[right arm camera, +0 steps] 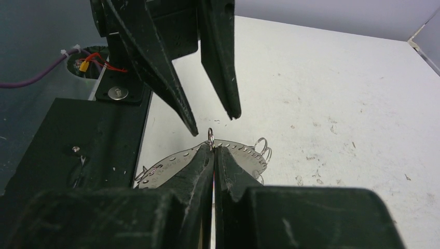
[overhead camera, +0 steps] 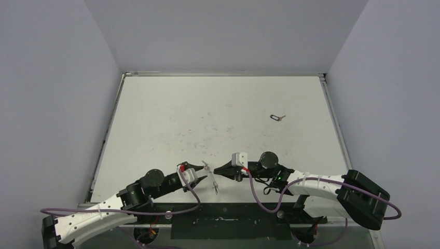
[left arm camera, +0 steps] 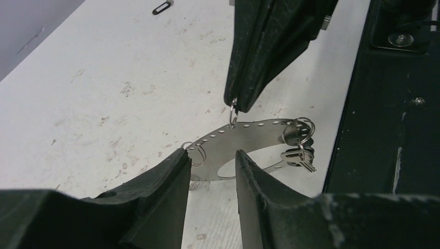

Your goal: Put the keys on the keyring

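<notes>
Scuffed white tabletop: near its front edge my right pincer is clenched on the keyring, while my left pincer stands released beside it. The keys lie well apart, far right.

left gripper: jaws apart, keyring right past the tips
right gripper: drops in from the top, pinching a small ring
keyring: flat holey silver crescent held above the table
keys: way off, far top edge

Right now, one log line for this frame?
right claw: shut on keyring | left claw: open, by keyring | keys: lying on table
</notes>
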Controlling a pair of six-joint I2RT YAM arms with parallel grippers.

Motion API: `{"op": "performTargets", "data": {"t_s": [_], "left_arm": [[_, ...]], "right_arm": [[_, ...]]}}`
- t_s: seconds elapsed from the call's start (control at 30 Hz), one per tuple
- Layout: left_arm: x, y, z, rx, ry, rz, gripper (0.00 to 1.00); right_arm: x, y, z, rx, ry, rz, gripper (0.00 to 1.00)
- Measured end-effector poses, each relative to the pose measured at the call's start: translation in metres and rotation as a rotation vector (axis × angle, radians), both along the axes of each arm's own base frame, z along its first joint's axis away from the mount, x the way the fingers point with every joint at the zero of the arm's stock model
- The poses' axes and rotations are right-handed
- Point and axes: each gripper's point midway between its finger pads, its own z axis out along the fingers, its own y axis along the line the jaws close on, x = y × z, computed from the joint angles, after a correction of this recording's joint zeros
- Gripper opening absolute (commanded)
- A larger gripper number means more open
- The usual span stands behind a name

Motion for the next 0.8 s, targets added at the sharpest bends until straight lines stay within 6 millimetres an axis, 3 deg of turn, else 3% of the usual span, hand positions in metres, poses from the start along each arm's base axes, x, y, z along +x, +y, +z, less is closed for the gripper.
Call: {"op": "performTargets", "data": {"t_s": [0.2, 0.43, 0.6, 0.8], "left_arm": [[-0.012, -0.01, -0.01, -0.114, -0.064, -0.09, 0.27], [-0.015, -0.022, 0.012, -0.2, -0.134, -0.142, 0.27], [-0.012, -0.028, 0.01, -0.195, -0.136, -0.147, 0.26], [-0.009, -0.032, 0.001, -0.156, -0.131, -0.146, 0.07]], "right_arm": [[-0.001, -0.001, 0.003, 0.026, 0.009, -0.004, 0.0], [-0.001, -0.001, 0.006, 0.042, 0.024, -0.007, 0.0], [-0.001, 0.0, 0.008, 0.05, 0.027, -0.007, 0.0], [-0.002, -0.001, 0.006, 0.045, 0.034, -0.007, 0.0]]}}
